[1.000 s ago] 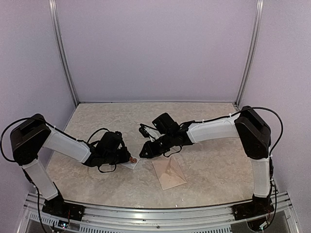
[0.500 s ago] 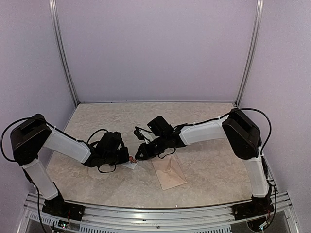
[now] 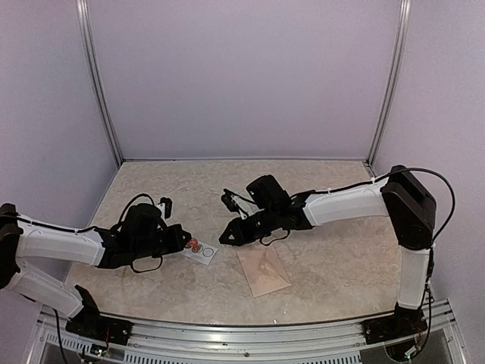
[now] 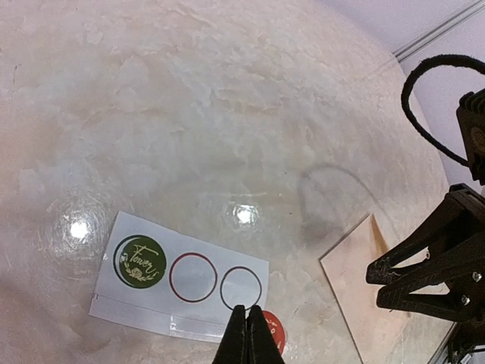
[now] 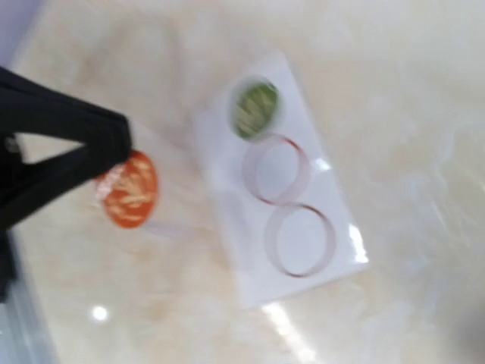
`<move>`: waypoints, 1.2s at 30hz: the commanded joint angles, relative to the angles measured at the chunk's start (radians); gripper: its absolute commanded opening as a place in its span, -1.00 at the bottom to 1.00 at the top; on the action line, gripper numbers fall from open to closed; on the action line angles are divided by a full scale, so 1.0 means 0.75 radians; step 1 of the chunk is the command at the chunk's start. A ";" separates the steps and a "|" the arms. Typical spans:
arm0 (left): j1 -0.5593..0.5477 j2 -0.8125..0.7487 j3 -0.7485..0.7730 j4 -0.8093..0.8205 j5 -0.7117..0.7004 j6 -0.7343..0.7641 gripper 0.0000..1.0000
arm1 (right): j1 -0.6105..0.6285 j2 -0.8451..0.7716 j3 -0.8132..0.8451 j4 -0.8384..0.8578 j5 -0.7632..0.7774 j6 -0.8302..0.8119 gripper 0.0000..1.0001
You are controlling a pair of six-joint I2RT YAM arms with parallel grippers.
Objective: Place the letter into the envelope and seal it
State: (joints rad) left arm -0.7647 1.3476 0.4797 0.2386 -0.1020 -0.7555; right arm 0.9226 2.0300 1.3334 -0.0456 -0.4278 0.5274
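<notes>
On the marble-patterned table (image 3: 326, 189) I see the envelope (image 3: 263, 271) lying flat towards the near edge, flap side up. The right gripper (image 3: 226, 238) hangs low just beyond its far left corner, between it and the sticker strip (image 4: 182, 284); I cannot tell how its jaws stand. The left gripper (image 4: 246, 337) is clenched on an orange sticker (image 4: 271, 334) at the strip's near edge. A green sticker (image 4: 139, 262) and two empty rings sit on the strip.

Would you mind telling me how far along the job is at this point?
Done: the letter is out of sight, presumably inside the envelope. In hand: the left fingers pinch a red sticker beside the strip. Left: sealing the envelope with it.
</notes>
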 commanded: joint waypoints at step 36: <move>-0.011 -0.358 0.074 0.008 0.519 -0.071 -1.00 | 0.099 -0.189 -0.231 0.599 -0.339 -0.128 -0.36</move>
State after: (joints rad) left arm -0.7673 1.0924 0.5079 0.2379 0.2779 -0.8051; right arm 0.9840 1.8641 1.1328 0.3878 -0.6563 0.4435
